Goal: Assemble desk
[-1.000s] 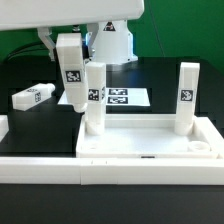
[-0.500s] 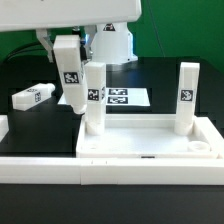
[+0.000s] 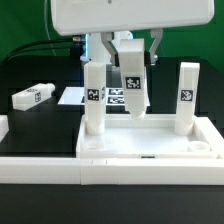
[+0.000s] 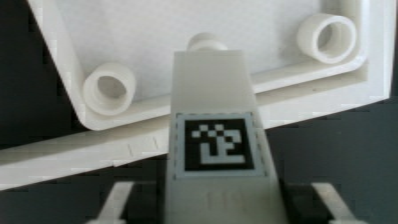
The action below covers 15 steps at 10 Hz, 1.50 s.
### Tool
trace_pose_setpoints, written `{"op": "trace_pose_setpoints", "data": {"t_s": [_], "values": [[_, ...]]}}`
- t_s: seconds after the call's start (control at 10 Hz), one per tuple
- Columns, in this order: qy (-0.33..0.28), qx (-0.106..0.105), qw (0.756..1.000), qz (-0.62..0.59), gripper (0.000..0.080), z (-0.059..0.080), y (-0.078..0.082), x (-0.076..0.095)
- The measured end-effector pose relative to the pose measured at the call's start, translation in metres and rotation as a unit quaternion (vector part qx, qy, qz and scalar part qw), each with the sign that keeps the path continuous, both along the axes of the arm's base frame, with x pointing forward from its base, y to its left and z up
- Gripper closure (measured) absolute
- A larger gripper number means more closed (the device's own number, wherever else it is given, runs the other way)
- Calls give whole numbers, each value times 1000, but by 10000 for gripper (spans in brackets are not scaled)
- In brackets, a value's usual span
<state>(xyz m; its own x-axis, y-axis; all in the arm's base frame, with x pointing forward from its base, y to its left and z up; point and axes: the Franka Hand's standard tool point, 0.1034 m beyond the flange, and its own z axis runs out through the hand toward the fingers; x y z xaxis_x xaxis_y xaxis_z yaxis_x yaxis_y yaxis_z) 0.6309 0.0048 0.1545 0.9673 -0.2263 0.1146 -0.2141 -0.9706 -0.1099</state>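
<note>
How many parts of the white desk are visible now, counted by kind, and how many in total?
White rectangular plastic tray-like tabletop: 1
Short square white upright legs standing on it: 2
Same white held leg, clamped in the gripper: 1
Same white lying leg, on the black table: 1
Total: 5

Arm over the tabletop, a leg in its grip.
The gripper (image 3: 130, 48) hangs above the near side of the tabletop (image 3: 150, 150), pointing down with a slight lean. Its two fingers (image 4: 121, 203) press on opposite sides of a leg (image 3: 131, 85) near its upper end, and the leg's free end points down toward the tabletop's hollow.
</note>
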Motion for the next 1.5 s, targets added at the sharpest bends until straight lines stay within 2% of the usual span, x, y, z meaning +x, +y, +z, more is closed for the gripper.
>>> {"op": "trace_pose_setpoints", "data": {"t_s": [0.1,0.2,0.3,0.4,0.5,0.6,1.0,1.1,1.2,1.3,1.5], "values": [[-56,-14,998,-4,511,2,-1,8],[-93,-27,995,-3,511,3,-2,1],[-116,-29,993,-11,511,4,9,-2],[-140,-30,990,-11,511,4,29,1],[-131,-25,991,-6,511,0,47,-1],[-131,-20,991,-10,511,-1,58,-1],[-129,-20,991,-11,511,-3,57,-2],[-119,-28,992,16,511,-7,66,-5],[-100,-38,993,43,511,-11,84,-7],[-95,-40,993,53,511,-12,92,-4],[-96,-39,993,50,511,-13,90,-3]]}}
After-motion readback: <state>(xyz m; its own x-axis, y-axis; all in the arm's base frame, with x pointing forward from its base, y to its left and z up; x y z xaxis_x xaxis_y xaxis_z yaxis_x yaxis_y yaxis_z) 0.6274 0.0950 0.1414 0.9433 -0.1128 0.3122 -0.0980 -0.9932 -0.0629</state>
